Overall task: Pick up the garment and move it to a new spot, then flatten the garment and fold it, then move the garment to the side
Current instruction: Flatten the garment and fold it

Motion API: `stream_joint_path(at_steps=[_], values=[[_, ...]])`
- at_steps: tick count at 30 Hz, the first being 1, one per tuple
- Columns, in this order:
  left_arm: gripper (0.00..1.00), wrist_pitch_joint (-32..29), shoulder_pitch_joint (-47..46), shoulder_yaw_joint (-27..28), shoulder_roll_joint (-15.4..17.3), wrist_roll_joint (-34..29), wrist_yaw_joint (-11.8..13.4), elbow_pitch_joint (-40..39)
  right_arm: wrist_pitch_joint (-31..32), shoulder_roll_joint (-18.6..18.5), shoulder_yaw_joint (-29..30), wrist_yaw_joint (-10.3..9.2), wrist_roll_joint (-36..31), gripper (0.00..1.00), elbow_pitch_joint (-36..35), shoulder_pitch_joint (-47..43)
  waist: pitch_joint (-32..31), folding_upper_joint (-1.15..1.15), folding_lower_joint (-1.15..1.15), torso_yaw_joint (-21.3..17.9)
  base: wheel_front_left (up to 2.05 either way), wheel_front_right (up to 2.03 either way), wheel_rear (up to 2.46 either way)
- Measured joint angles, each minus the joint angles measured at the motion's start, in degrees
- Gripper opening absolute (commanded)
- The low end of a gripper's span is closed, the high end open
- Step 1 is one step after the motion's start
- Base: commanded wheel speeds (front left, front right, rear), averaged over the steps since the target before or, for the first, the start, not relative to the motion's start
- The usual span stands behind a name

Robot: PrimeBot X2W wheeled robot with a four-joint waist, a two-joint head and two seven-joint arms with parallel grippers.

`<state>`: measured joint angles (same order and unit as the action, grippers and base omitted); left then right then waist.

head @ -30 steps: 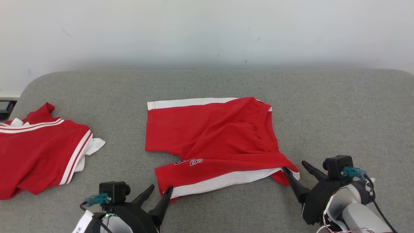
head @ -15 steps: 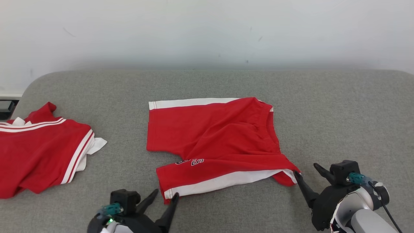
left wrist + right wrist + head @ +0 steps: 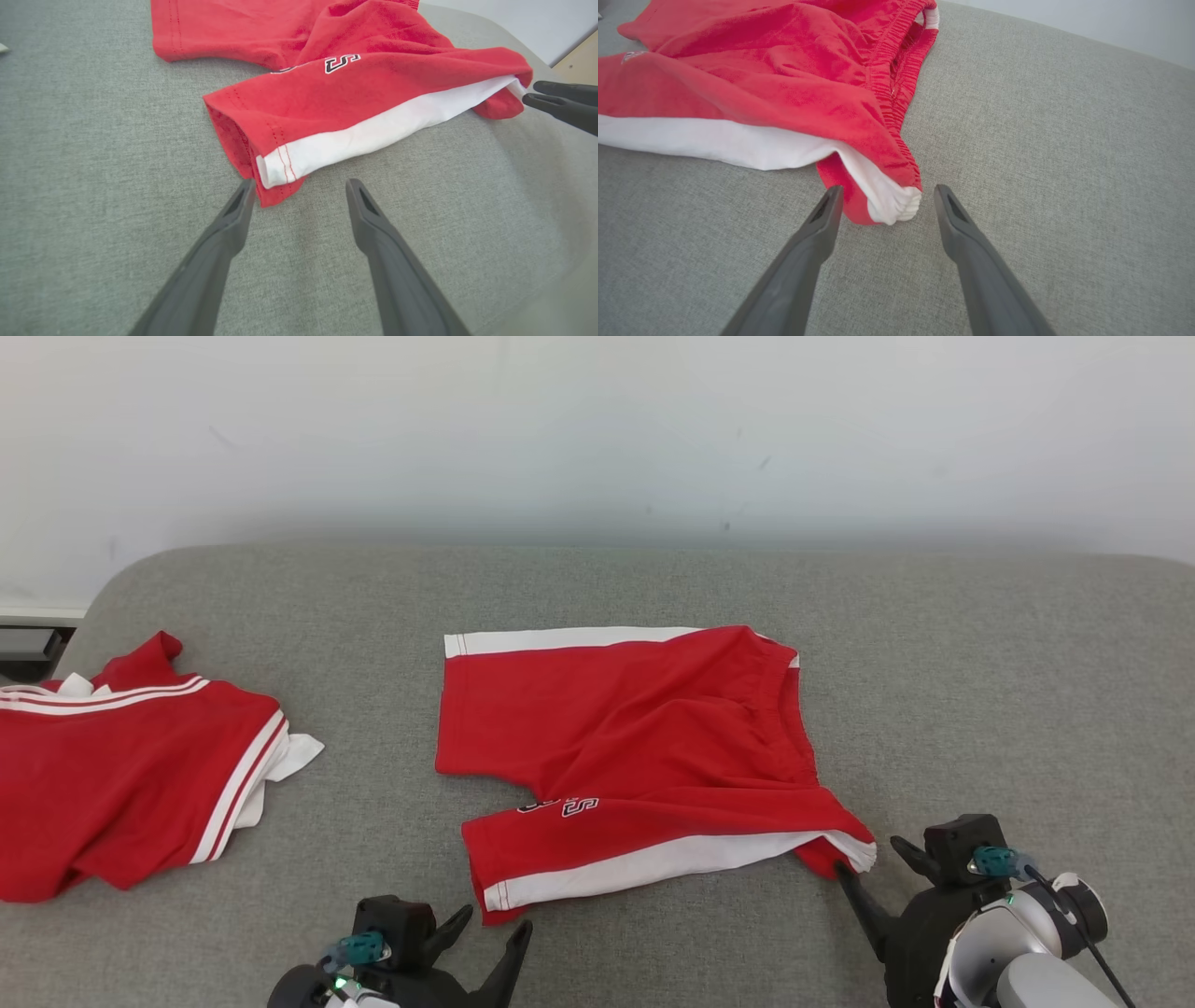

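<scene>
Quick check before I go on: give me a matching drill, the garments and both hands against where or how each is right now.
Things:
1. red shorts
2. red striped top
3. left hand
4. right hand

Place or state:
A. open, at the waistband corner
B. rumpled at the left end of the grey cushion
C. open, at the leg hem corner
D. spread mid-cushion, lettering showing

Pairs: 1-D, 2-B, 3-C, 4-A
</scene>
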<state>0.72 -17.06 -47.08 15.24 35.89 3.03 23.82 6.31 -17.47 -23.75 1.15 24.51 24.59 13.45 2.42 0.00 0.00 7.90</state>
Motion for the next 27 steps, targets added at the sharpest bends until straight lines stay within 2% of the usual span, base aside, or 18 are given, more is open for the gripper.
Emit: stream_joint_path(at_steps=[15, 16, 17, 18, 19, 20, 21, 22, 23, 25, 27], values=[[1.0, -0.3, -3.4, -0.1, -0.9, -0.6, 0.5, 2.0, 2.9, 0.1, -0.8, -1.24, -1.1, 1.0, 0.9, 1.9, 2.0, 0.0, 0.01, -0.5, 0.0, 0.0, 0.0], [0.96, -0.3, -3.4, 0.0, -1.0, -0.6, 0.5, 2.3, 3.1, 0.2, -0.9, -1.38, -1.2, 1.0, 1.0, 2.1, 2.1, 0.0, 0.01, -0.5, 0.0, 0.0, 0.0], [0.86, -0.3, -3.4, 0.0, -1.2, -0.6, 0.5, 2.6, 3.3, 0.2, -0.9, -1.68, -1.3, 1.0, 1.0, 2.4, 2.3, 0.0, 0.01, -0.5, 0.0, 0.0, 0.0], [0.8, -0.4, -3.4, -0.1, -1.3, -0.6, 0.4, 2.9, 3.3, 0.2, -0.9, -1.74, -1.4, 1.0, 1.0, 2.5, 2.5, 0.0, 0.01, -0.4, 0.0, 0.0, 0.0], [0.62, -0.6, -3.5, 0.0, -1.4, -0.6, 0.4, 3.2, 3.5, 0.4, -1.0, -1.75, -1.4, 1.0, 1.2, 2.6, 2.7, 0.0, 0.01, -0.4, 0.0, 0.0, 0.0], [0.62, -0.7, -3.6, 0.0, -1.6, -0.6, 0.1, 3.5, 3.8, 0.5, -1.1, -1.8, -1.4, 1.0, 1.3, 2.7, 2.8, 0.0, 0.01, -0.3, 0.0, 0.0, 0.0], [0.47, -0.7, -3.7, 0.0, -1.6, -0.6, -0.1, 3.7, 3.9, 0.8, -1.3, -1.94, -1.4, 0.56, 1.3, 2.9, 3.0, 0.0, 0.01, -0.3, 0.0, 0.0, 0.0], [0.42, -0.7, -3.8, 0.0, -1.8, -0.5, -0.1, 4.1, 4.3, 1.1, -1.5, -1.99, -1.4, 0.29, 1.5, 3.2, 3.2, 0.0, 0.01, -0.3, 0.0, 0.0, 0.0], [0.24, -0.7, -4.1, 0.0, -2.0, -0.5, -0.1, 4.6, 4.3, 1.2, -1.6, -1.99, -1.4, 0.0, 1.7, 3.6, 3.3, 0.0, 0.01, -0.2, 0.0, 0.0, 0.0], [0.0, -0.4, -4.7, 0.2, -2.5, -0.3, -0.6, 5.2, 4.4, 1.3, -1.6, -1.98, -1.4, 0.0, 2.3, 3.9, 3.6, 0.0, 0.01, -0.1, 0.0, 0.0, 0.0], [0.0, -0.1, -4.7, 0.1, -2.5, -0.4, -0.6, 5.4, 4.4, 1.3, -1.6, -1.98, -1.4, 0.0, 2.5, 4.1, 3.6, 0.0, 0.01, -0.1, 0.0, 0.0, 0.0]])
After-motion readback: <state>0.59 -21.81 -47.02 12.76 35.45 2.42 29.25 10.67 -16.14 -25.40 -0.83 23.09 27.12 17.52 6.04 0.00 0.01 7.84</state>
